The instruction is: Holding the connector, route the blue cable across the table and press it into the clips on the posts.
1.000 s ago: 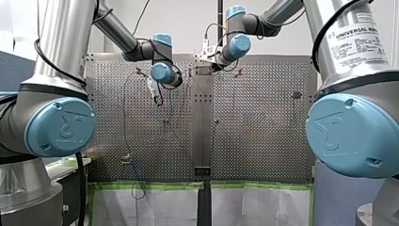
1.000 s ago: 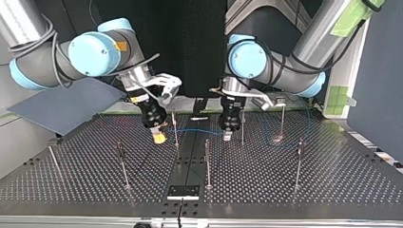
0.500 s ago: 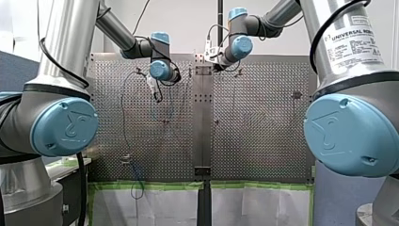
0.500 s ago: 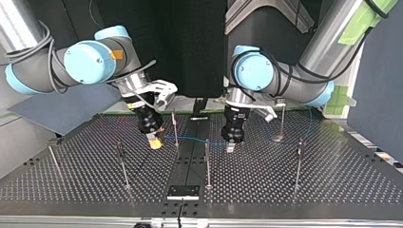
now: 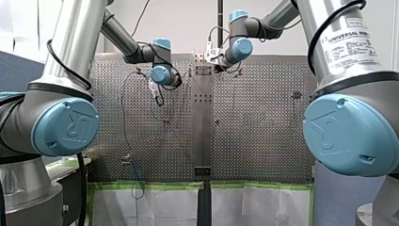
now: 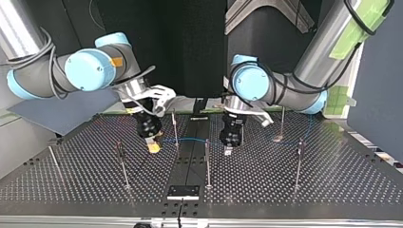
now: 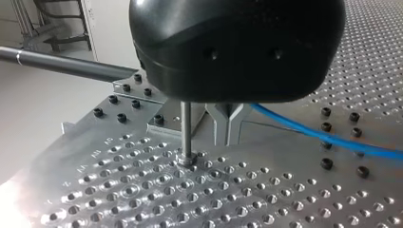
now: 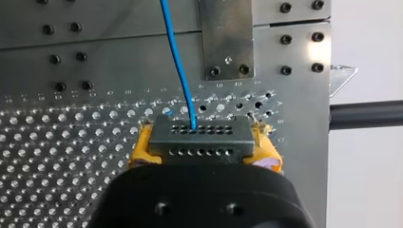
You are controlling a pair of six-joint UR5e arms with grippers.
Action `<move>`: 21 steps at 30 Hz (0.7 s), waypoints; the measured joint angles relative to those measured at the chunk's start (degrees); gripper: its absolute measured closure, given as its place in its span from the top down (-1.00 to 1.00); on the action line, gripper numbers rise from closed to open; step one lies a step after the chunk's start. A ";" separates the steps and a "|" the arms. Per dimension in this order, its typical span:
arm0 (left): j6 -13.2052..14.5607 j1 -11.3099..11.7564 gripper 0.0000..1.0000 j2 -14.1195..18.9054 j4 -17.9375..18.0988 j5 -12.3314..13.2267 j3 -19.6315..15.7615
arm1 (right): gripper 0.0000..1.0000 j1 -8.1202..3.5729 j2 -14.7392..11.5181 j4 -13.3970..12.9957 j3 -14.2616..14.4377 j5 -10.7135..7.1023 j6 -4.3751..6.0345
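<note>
- My right gripper (image 6: 153, 147) is clamped on the connector (image 8: 199, 141), with a yellow pad at each end, high over the table (image 6: 309, 190).
- The cable (image 6: 190, 140) runs level from the connector across the table's middle to my left gripper (image 6: 228, 150). It then goes on toward the top view's right.
- Done, I judge: the connector is in hand and the cable is drawn past 2 posts, the far post (image 6: 175, 129) and the mid post (image 6: 207, 161).
- Left, I judge: pressing the cable into the clips, since no view shows it seated in one.
- I cannot tell whether my left gripper grips the cable or is open, because its own black body hides the contact in the left wrist view.
- The clips are too small to read in the top and front views.
</note>
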 joint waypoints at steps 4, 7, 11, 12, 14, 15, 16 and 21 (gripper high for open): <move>-0.33 0.01 -1.00 -1.15 0.24 0.54 1.80 | -1.00 -0.67 0.31 -0.02 -0.01 0.05 0.00; -0.73 0.01 -1.00 -1.37 0.56 1.04 2.36 | -1.00 -1.24 0.57 -0.05 0.00 0.16 0.00; -1.05 0.01 -1.00 -1.42 0.83 1.46 2.67 | -1.00 -1.80 0.67 -0.05 -0.01 0.25 0.00; -1.13 0.01 -1.00 -1.42 0.79 1.53 2.71 | -1.00 -1.92 0.67 -0.04 -0.01 0.28 0.00; -1.26 0.01 -1.00 -1.43 0.50 1.64 2.73 | -1.00 -2.10 0.71 -0.02 -0.01 0.28 -0.01; -1.29 0.01 -1.00 -1.43 0.29 1.67 2.73 | -1.00 -2.14 0.72 -0.01 -0.01 0.29 -0.04; -1.28 0.01 -1.00 -1.43 -0.01 1.68 2.73 | -1.00 -2.19 0.74 -0.01 -0.01 0.28 -0.08; -0.76 0.01 -1.00 -1.44 -1.74 1.00 2.74 | -1.00 -2.24 0.77 0.00 -0.02 0.22 -0.16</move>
